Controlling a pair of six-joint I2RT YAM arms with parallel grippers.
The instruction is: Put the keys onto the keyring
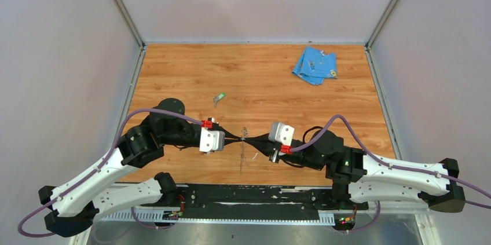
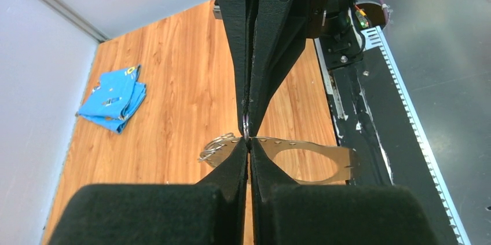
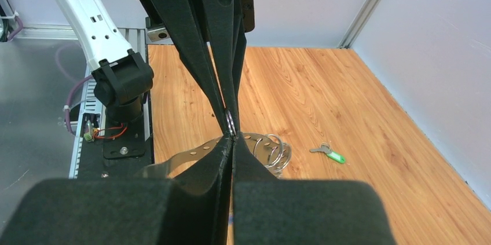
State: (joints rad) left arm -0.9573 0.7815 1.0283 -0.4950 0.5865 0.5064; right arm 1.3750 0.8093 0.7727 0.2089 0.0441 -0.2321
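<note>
Two arms meet tip to tip above the near middle of the wooden table [image 1: 173, 71]. The left gripper [image 2: 249, 147] and the right gripper [image 3: 233, 142] each have their jaws pressed together. A folded blue cloth [image 1: 314, 65] lies at the far right. The keyring [image 2: 347, 161] hangs in the air from the tips. The green-headed key [image 3: 332, 154] rests apart on the wood. Both grippers seem to pinch one small metal ring [image 3: 230, 122].

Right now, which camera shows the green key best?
Right wrist: the green key lies in plain sight, head and blade distinct. Top external shows it as a tiny speck; left wrist does not show it.
</note>
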